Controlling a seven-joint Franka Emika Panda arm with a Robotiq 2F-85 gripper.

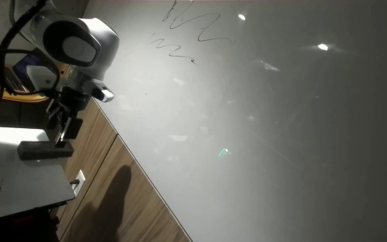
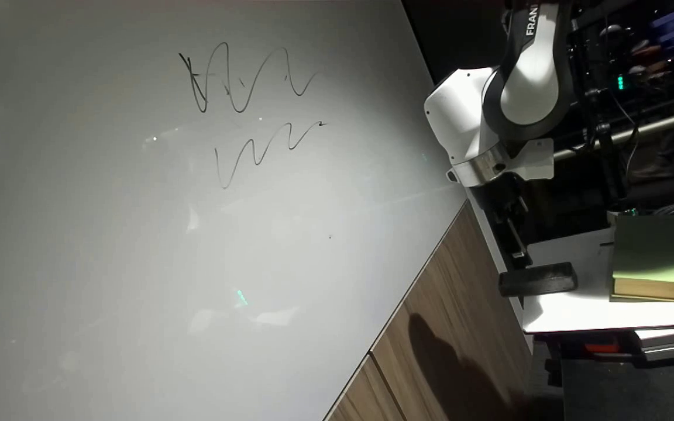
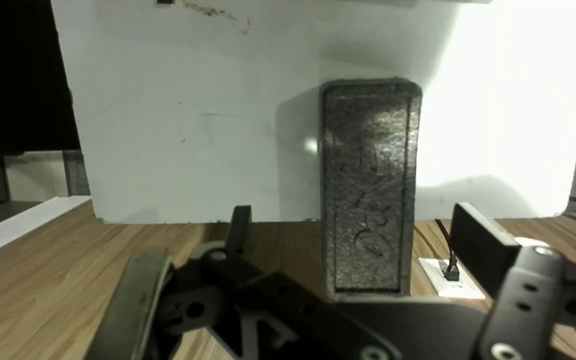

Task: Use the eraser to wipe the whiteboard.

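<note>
Examining the wrist view, we find the gripper [image 3: 356, 222] empty, jaws parted either side of the eraser [image 3: 370, 192] right of centre, and judge this pre-grasp, closure needed next.

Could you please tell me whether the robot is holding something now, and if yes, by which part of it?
Nothing: the jaws stand open, and the wrist view shows a gap between them and the eraser on both sides.

Clear gaps apparently flank the eraser [image 3: 370, 192] between the jaws, a green book [image 2: 662, 245] lying beyond one end.
</note>
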